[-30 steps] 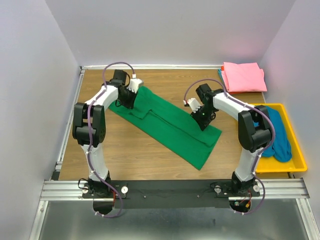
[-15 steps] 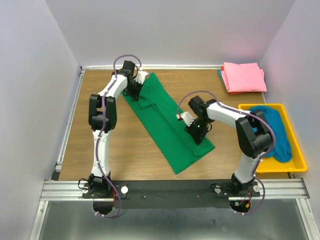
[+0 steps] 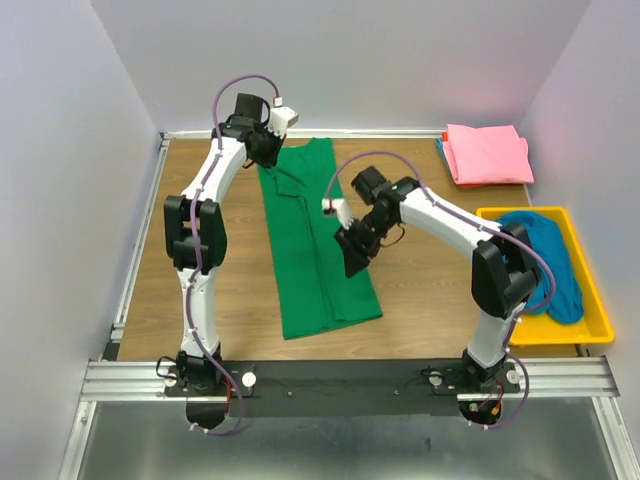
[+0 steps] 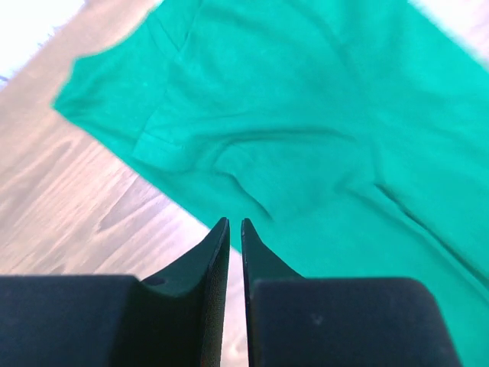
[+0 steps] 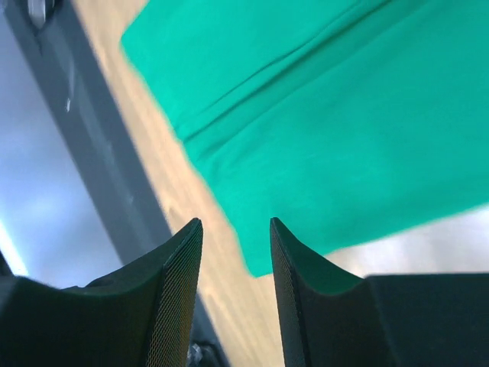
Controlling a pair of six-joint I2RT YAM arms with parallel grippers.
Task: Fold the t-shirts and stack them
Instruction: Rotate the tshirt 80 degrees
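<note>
The dark green t-shirt lies folded into a long strip on the table, running from the far edge towards me. It fills the left wrist view and the right wrist view. My left gripper hovers at the strip's far left corner, its jaws shut with nothing between them. My right gripper is open and empty over the strip's right edge near its near end. A folded pink t-shirt lies at the back right. A teal-blue t-shirt is bunched in the yellow tray.
The yellow tray stands at the right edge of the wooden table. White walls close in the back and sides. A metal rail runs along the near edge, which also shows in the right wrist view.
The green shirt has swung from a diagonal to nearly lengthwise. My left gripper has moved to the far edge. My right gripper has moved left and nearer.
</note>
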